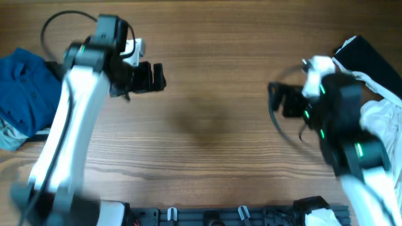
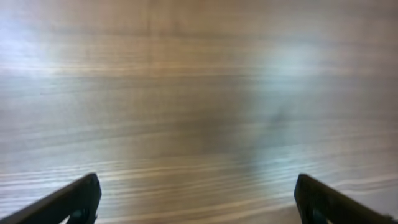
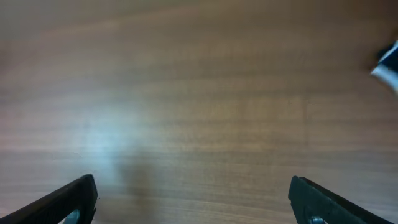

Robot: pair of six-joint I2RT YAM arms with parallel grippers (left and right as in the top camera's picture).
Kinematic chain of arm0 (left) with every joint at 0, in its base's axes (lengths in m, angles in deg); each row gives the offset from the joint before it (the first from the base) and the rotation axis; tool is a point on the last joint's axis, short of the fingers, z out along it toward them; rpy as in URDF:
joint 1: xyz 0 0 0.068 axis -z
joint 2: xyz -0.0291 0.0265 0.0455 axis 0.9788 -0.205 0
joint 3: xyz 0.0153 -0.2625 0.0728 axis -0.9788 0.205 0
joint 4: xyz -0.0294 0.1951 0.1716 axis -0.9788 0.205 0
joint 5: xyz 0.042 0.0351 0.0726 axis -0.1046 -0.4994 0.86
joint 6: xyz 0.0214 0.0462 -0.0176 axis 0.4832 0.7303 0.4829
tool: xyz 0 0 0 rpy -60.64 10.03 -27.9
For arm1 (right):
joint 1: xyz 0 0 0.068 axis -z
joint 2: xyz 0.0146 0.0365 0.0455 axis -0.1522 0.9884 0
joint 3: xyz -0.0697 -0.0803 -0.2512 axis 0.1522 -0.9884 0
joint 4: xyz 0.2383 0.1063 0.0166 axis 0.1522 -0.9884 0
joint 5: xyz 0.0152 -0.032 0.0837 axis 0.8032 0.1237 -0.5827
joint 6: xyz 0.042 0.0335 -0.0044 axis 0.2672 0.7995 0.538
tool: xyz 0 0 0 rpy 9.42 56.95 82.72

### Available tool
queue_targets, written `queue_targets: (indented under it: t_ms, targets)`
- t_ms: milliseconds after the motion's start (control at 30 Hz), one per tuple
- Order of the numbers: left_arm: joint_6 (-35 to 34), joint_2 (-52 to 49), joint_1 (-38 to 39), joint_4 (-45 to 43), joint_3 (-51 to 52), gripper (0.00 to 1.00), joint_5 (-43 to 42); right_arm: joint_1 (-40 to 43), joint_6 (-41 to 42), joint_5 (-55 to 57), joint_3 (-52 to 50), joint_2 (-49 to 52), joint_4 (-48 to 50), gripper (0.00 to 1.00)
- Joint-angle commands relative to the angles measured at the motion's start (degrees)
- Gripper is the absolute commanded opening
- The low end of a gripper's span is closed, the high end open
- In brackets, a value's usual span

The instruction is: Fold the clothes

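A crumpled blue shirt (image 1: 25, 94) lies at the table's left edge. A white garment (image 1: 383, 119) and a black garment (image 1: 370, 59) lie heaped at the right edge, partly hidden by my right arm. My left gripper (image 1: 157, 76) is open and empty above bare wood, to the right of the blue shirt. My right gripper (image 1: 279, 100) is open and empty above bare wood, to the left of the white garment. Each wrist view shows only wood between wide-spread fingers, in the left wrist view (image 2: 196, 199) and in the right wrist view (image 3: 193, 199).
The wooden table (image 1: 207, 119) spans the whole view. A black rail with clips (image 1: 220, 215) runs along the front edge. A black cable (image 1: 63, 22) loops behind my left arm.
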Motion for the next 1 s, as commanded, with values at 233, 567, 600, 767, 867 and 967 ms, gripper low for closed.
queue_targets:
  t_ms: [233,567,600,767,867,967]
  targets:
    - [1.16,49.79,4.02,-16.41,29.75,1.00,6.86,-1.31,0.61,7.52,-11.41,-30.93,-5.53,1.00]
    - [1.16,58.88,4.02,-4.74,29.75,1.00,6.86,-1.31,0.61,7.32,-11.41,-30.80,-13.79,1.00]
    - [1.16,58.82,4.02,-4.09,29.75,1.00,6.86,-1.31,0.61,7.32,-11.41,-30.80,-13.81,1.00]
    - [1.16,58.80,4.02,-3.30,29.75,1.00,6.86,-1.27,0.28,7.41,-11.50,-32.92,-14.21,1.00]
    - [1.16,58.80,4.02,-3.32,29.75,1.00,6.86,-1.25,0.09,7.30,-12.31,-35.91,-13.77,1.00]
    - [1.16,58.80,4.02,-3.30,29.75,1.00,6.86,-1.20,-4.02,6.75,-17.35,-42.18,-8.57,1.00]
